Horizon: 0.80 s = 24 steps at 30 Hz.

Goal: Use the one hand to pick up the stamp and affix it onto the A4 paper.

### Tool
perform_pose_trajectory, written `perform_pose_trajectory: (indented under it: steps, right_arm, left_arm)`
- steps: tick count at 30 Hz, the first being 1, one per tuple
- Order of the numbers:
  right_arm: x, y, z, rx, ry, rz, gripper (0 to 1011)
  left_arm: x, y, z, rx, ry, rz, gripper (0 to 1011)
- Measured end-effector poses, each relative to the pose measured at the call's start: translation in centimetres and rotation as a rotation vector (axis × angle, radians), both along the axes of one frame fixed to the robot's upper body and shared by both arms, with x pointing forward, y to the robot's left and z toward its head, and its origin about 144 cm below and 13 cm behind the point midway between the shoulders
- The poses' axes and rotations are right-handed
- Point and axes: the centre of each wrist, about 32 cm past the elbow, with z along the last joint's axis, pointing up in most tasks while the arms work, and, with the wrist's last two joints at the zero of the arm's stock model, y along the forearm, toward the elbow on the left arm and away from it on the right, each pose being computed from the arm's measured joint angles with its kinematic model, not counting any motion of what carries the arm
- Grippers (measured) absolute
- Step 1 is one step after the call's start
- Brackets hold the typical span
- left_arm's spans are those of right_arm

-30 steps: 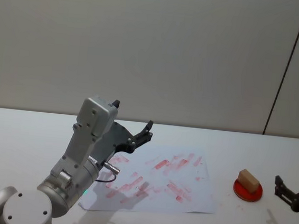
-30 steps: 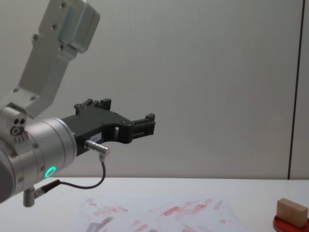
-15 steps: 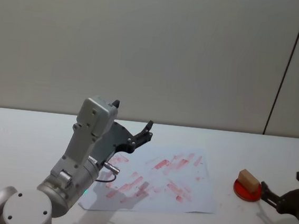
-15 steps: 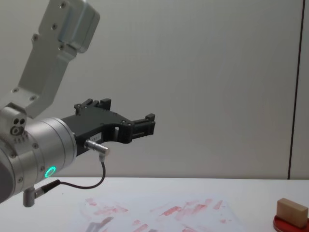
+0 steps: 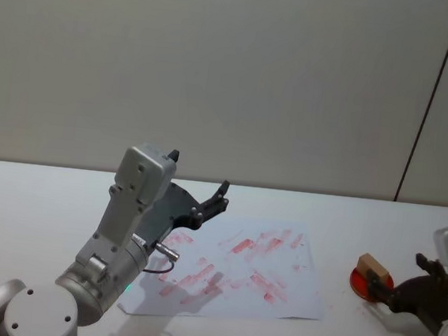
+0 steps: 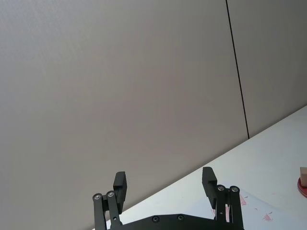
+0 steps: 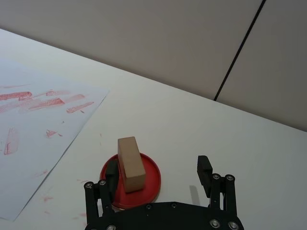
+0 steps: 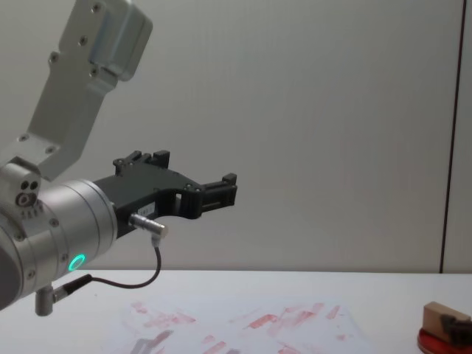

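The wooden stamp (image 7: 131,163) is seen standing on the round red ink pad (image 7: 152,178), which is set on the table (image 5: 46,198) near the right edge of the A4 paper (image 5: 238,273), presumably so that its face is inked before use. The right tool (image 7: 158,172) is placed low around the stamp with its jaws spread wide. One finger is just beside the block and the other well apart, so the stamp is judged bracketed but not yet gripped. The left tool (image 6: 164,184) is held raised at the paper's left side, wide and empty, apparently parked clear. The red-smeared paper is laid flat between the arms, so only a short carry should be needed.
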Motion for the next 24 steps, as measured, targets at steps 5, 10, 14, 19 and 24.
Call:
perform_pose_trajectory:
  steps: [5, 10, 14, 19, 24]
  right_arm:
    - [1.0, 0.7, -0.4, -0.002, 0.013, 0.024, 1001]
    - [1.5, 1.2, -0.7, -0.004, 0.023, 0.043, 1001]
    - [2.0, 1.7, -0.9, -0.006, 0.035, 0.065, 1001]
    - [2.3, 2.1, -1.1, -0.008, 0.044, 0.079, 1001]
    - [2.6, 2.4, -1.2, -0.01, 0.051, 0.091, 1001]
  left_arm:
    - [0.0, 0.0, 0.0, 0.0, 0.0, 0.0, 1002]
    - [0.0, 0.0, 0.0, 0.0, 0.0, 0.0, 1003]
    - [0.0, 0.0, 0.0, 0.0, 0.0, 0.0, 1002]
    - [0.0, 0.0, 0.0, 0.0, 0.0, 0.0, 1003]
    - [0.0, 0.0, 0.0, 0.0, 0.0, 0.0, 1002]
